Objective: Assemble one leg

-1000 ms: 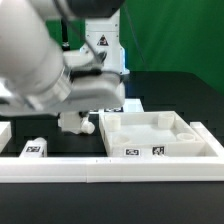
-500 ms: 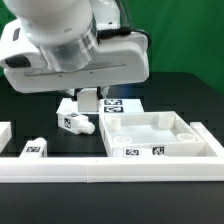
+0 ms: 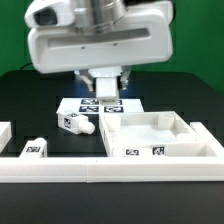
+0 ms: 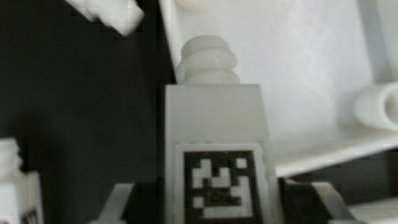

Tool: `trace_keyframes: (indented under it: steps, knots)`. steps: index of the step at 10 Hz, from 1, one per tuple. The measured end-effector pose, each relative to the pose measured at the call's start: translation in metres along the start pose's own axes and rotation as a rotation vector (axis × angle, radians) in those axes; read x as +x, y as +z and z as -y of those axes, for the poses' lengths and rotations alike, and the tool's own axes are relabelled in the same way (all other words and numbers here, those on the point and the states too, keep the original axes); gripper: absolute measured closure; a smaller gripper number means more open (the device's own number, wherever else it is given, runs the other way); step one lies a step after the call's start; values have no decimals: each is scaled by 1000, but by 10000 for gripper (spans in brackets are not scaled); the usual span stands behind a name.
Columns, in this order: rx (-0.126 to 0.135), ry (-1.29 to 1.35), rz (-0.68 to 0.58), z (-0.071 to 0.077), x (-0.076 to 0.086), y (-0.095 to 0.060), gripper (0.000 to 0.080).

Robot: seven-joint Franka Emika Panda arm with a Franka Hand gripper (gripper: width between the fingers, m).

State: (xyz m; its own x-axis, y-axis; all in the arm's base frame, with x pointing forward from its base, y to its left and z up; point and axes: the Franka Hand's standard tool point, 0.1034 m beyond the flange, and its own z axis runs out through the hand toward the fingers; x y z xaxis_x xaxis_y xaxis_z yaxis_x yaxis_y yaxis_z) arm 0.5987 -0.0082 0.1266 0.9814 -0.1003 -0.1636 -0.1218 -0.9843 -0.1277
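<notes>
My gripper (image 3: pixel 103 84) hangs under the large white hand, above the left edge of the white tray-shaped panel. In the wrist view the gripper (image 4: pixel 214 198) is shut on a leg (image 4: pixel 214 130). This leg is a white block with a black-and-white tag, and its round peg end points away from the fingers (image 4: pixel 121 203). A second leg (image 3: pixel 75 124) lies on the black table at the exterior view's left of the white tray-shaped panel (image 3: pixel 196 134). A third leg (image 3: pixel 33 148) lies further left, by the front rail.
A long white rail (image 3: pixel 110 171) runs along the table's front edge. Another white part (image 3: pixel 4 132) shows at the exterior view's left edge. In the wrist view a white surface (image 4: pixel 329 50) lies beyond the held leg.
The arm has swung round, and the hand has moved to the exterior view's right and up. The gripper now hangs over the left edge of the tray-shaped panel. The legs on the table have not moved.
</notes>
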Motion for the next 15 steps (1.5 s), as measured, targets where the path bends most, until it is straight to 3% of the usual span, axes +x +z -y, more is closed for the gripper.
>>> trace_keyframes:
  steps: [1,3,5,7,10,13,14,15]
  knots:
    - [-8,-10,-77,10,1,-3,514]
    - [-26,-11,-223,3,5,0,514]
    - [-39,-14,-390,7,12,-2,514]
    - [-33,-40,-545,32,3,4,514]
    - [2,-44,-795,72,0,12,514]
    - [-8,-55,-789,71,-8,38,514]
    - [3,-40,-722,85,-18,51,514]
    - [-4,-78,-720,96,-21,52,514]
